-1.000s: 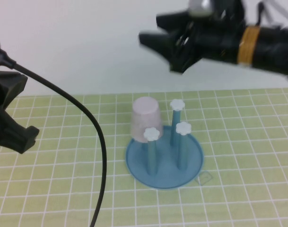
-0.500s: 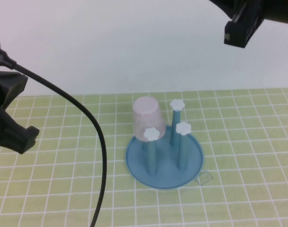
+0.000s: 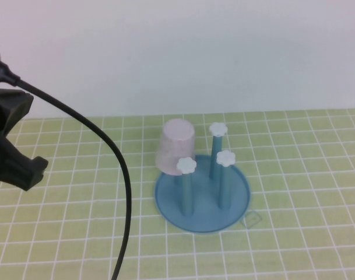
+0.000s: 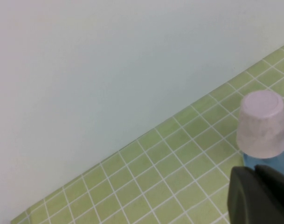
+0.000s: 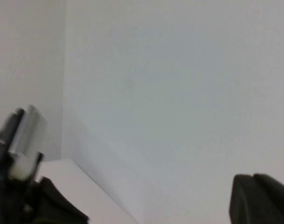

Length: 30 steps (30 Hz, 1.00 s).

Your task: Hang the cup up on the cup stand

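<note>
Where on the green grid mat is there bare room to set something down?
Bare green grid mat lies right of the round blue plastic cup stand and in front. Crowded: the stand's posts and upturned pale pink cup; shut left gripper and black cable at left.

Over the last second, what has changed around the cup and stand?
The right arm, which hung above and behind the stand, pulled up and away and has left the high view; its right pincer, shut and empty, now faces the wall. The cup stayed upside down on a rear post of the cup stand, perhaps tilted slightly more. The left pincer stayed parked at the left, shut.
</note>
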{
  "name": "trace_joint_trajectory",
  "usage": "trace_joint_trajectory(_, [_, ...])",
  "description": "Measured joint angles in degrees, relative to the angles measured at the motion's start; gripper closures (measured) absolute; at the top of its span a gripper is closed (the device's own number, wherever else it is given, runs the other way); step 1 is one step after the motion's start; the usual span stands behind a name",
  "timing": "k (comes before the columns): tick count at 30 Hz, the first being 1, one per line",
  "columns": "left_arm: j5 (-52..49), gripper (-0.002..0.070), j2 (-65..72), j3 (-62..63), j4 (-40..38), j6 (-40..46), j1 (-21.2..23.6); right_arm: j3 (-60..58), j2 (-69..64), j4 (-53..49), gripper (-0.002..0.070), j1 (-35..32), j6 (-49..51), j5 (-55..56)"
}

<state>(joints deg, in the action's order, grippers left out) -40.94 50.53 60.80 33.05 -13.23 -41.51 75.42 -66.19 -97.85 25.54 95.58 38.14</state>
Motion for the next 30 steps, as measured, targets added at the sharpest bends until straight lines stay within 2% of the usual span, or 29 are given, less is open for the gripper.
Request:
trace_joint_trajectory(4, [0.0,0.0675,0.0,0.0,0.0,0.0,0.0,-9.8,7.9,14.7,0.0678,0.0,-10.7,-0.2])
trace_joint_trajectory(8, [0.1,0.0675,0.0,0.0,0.0,0.0,0.0,-23.2,19.8,32.7,0.0678,0.0,-26.0,-7.5])
trace_joint_trajectory(11, [0.1,0.0675,0.0,0.0,0.0,0.0,0.0,-32.5,29.4,48.2,0.0678,0.0,-40.1,-18.6])
trace_joint_trajectory(15, [0.1,0.0675,0.0,0.0,0.0,0.0,0.0,-41.3,41.3,76.2,0.0678,-0.7,-73.5,-41.0])
trace_joint_trajectory(18, [0.1,0.0675,0.0,0.0,0.0,0.0,0.0,-45.2,47.1,85.8,0.0678,-3.9,-88.1,-54.3])
trace_joint_trajectory(21, [0.1,0.0675,0.0,0.0,0.0,0.0,0.0,-48.7,51.5,89.0,0.0678,-9.0,-93.1,-59.3])
trace_joint_trajectory(26, [0.1,0.0675,0.0,0.0,0.0,0.0,0.0,-54.8,57.1,92.5,0.0678,-18.8,-95.6,-59.7])
trace_joint_trajectory(30, [0.1,0.0675,0.0,0.0,0.0,0.0,0.0,-58.9,62.7,97.9,0.0678,-22.8,-100.4,-60.4])
